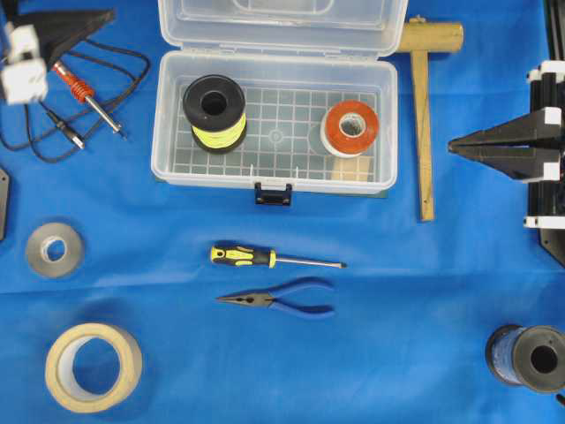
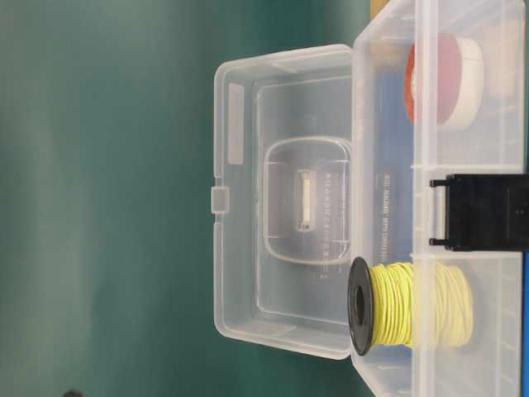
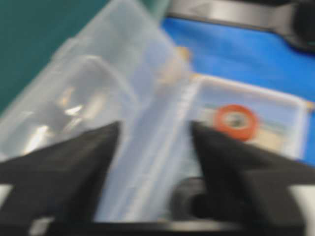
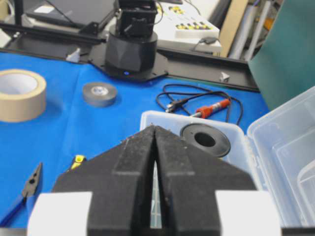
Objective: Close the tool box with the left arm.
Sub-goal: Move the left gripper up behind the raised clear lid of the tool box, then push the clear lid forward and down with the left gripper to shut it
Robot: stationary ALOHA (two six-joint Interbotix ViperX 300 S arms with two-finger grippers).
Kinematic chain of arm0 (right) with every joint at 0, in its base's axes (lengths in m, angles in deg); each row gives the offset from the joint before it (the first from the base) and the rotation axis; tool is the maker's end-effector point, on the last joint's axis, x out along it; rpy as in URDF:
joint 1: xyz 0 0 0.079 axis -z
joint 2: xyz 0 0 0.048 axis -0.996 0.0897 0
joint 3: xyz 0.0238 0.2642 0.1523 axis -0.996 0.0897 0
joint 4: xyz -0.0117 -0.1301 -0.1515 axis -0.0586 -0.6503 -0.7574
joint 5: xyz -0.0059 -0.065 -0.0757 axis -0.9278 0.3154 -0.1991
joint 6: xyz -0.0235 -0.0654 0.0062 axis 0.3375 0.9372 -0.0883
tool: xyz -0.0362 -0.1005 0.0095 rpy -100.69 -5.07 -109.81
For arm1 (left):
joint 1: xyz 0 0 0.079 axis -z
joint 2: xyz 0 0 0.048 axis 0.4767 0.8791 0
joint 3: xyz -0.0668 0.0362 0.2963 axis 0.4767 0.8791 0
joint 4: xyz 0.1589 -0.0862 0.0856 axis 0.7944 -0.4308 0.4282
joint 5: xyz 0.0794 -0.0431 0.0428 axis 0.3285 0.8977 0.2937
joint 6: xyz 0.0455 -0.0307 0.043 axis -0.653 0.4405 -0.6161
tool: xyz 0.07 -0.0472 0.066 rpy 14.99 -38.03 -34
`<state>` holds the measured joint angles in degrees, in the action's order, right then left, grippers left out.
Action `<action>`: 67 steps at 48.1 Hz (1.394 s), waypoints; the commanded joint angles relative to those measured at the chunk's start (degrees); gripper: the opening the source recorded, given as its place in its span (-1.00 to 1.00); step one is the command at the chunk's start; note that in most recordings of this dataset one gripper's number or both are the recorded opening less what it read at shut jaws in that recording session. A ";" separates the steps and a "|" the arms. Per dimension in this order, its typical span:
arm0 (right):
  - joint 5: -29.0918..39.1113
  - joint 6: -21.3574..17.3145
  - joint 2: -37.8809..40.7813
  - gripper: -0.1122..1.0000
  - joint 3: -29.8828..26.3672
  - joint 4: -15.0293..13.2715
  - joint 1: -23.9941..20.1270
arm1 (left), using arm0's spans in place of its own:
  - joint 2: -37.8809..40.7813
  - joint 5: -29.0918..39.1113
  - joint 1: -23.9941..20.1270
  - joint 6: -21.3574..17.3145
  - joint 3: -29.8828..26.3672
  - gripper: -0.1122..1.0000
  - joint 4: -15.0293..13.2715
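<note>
The clear tool box [image 1: 177, 172] stands open at the back middle of the blue cloth, its lid [image 1: 282, 26] raised behind it and its dark latch [image 1: 273, 193] at the front. Inside are a yellow wire spool [image 1: 214, 110] and an orange tape roll [image 1: 350, 128]. My left gripper [image 1: 106, 18] hovers at the far left, apart from the box, pointing toward the lid. In the blurred left wrist view it [image 3: 155, 128] is open, with the lid [image 3: 98, 93] ahead and nothing between its jaws. My right gripper [image 1: 452, 146] is shut and empty, right of the box.
A screwdriver [image 1: 265, 258] and blue pliers [image 1: 282, 299] lie in front of the box. Masking tape [image 1: 93, 367] and grey tape [image 1: 55, 249] sit at the left, a soldering iron with cable [image 1: 84, 93] under the left gripper, a wooden tool [image 1: 424, 115] right of the box, and a dark spool [image 1: 530, 358] at the front right.
</note>
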<state>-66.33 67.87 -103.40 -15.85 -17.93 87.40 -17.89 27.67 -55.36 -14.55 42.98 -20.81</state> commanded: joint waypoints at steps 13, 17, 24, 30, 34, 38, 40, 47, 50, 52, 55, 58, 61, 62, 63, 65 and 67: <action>1.49 0.00 0.79 -0.80 -1.49 0.00 0.09 | 16.88 0.44 -9.58 -5.36 -11.25 0.79 0.35; 1.49 0.00 0.97 -0.80 -1.23 0.00 0.18 | 21.36 1.49 -10.81 -5.45 -15.03 0.80 0.79; 1.49 0.00 1.93 -0.80 -1.14 0.00 0.35 | 28.74 2.90 -12.13 -5.71 -21.36 0.81 0.97; 1.49 0.00 2.37 -0.80 -1.05 0.09 0.70 | 35.07 4.13 -13.10 -6.59 -26.72 0.81 0.97; 1.49 0.00 2.46 -0.80 -0.97 0.00 0.79 | 38.06 5.10 -13.36 -8.96 -29.00 0.81 0.62; 1.58 0.00 2.46 -0.80 -0.97 0.00 0.79 | 40.43 5.98 -13.36 -11.43 -30.59 0.81 0.35; 1.58 0.00 2.55 -0.80 -0.97 0.09 0.79 | 41.84 6.42 -13.45 -12.04 -31.20 0.81 0.26; 1.93 0.00 2.55 -0.80 -0.97 0.00 0.88 | 44.03 6.86 -13.80 -12.30 -31.64 0.81 0.18; 2.02 0.00 2.55 -0.80 -0.97 0.00 0.88 | 44.65 7.29 -13.80 -12.22 -31.38 0.81 0.18; 1.93 0.09 2.55 -0.80 -0.97 0.00 0.88 | 44.82 8.00 -13.71 -12.13 -31.20 0.81 0.18; 2.02 0.09 2.64 -0.80 -0.97 0.09 0.97 | 44.82 9.23 -13.54 -12.04 -30.94 0.81 0.18; 1.93 0.09 2.64 -0.80 -0.97 0.00 0.97 | 44.65 10.28 -13.27 -11.87 -30.67 0.81 0.00; 2.02 0.09 2.64 -0.80 -0.97 0.00 0.97 | 44.47 11.16 -12.66 -11.87 -30.23 0.81 -0.09; 2.02 0.09 2.64 -0.80 -0.97 0.00 0.97 | 44.30 11.51 -12.48 -11.87 -30.15 0.81 0.00; 2.02 0.09 2.64 -0.80 -0.97 0.09 0.97 | 44.21 12.04 -12.13 -11.78 -29.88 0.81 -0.09; 2.02 0.09 2.72 -0.80 -0.97 0.00 0.97 | 44.12 12.74 -11.69 -11.78 -29.71 0.81 -0.09; 2.02 0.09 2.72 -0.80 -0.97 0.09 0.97 | 43.95 13.36 -11.25 -11.78 -29.62 0.81 -0.09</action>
<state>-64.13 67.96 -101.12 -15.85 -17.93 88.28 27.72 39.80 -67.93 -26.42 13.63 -20.72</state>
